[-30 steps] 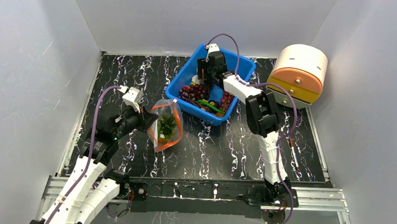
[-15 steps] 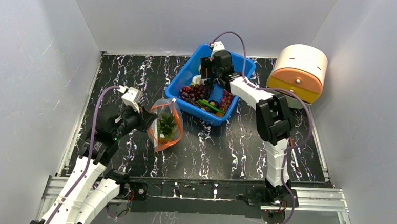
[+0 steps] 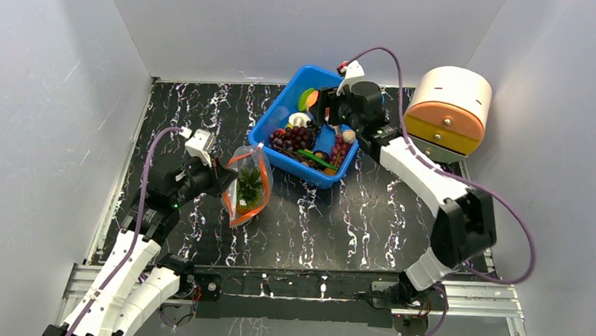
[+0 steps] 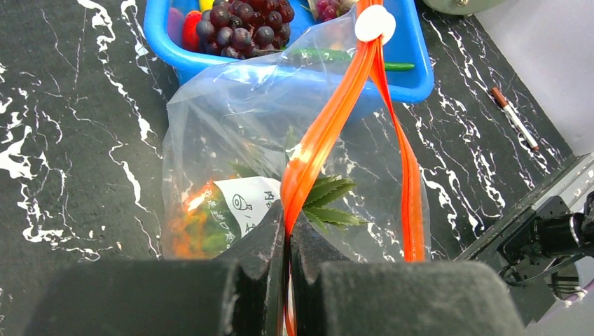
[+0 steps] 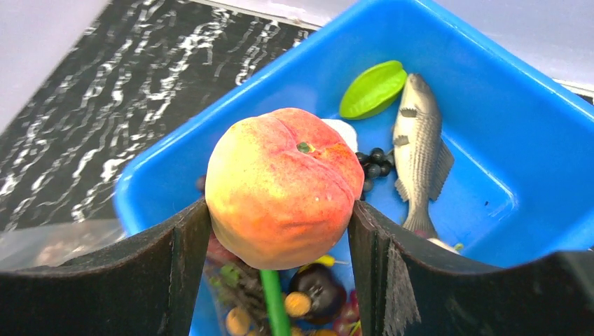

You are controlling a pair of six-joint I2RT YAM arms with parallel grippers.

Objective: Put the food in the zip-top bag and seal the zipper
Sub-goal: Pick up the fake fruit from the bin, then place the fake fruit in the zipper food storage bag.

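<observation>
Peach [image 5: 284, 185]: orange-pink fading to yellow on its left, with a small stem dimple and a crease down its right side. It fills the middle of the right wrist view, in front of the bin's left rim.
Right claw [image 5: 279, 224]: narrowed onto the peach, with one black finger pressed against each side.
Bag [image 4: 224, 119]: clear and crinkled, held up by the left claw left of centre in the top view, just beside the bin's lower left wall.
Zipper [image 4: 329, 133]: an orange-red strip whose two sides are parted in a long loop, meeting at a white slider [image 4: 375, 23] at the top of the left wrist view.
Left claw [image 4: 287, 227]: pinched tight on the zipper at bottom centre of the left wrist view.
Pineapple [image 4: 329, 199]: inside the bag. Its green leaves are sharp, but its orange body is smeared by the plastic.
Bin [image 5: 504, 91]: blue, holding dark grapes [image 4: 242, 28], a grey fish [image 5: 420, 147] and a green ridged piece [image 5: 373, 87].
Hard to make out: the peach's underside is behind the claw, and the small pieces below it are cut off by the fingers. In the top view the claw covers most of the peach.
</observation>
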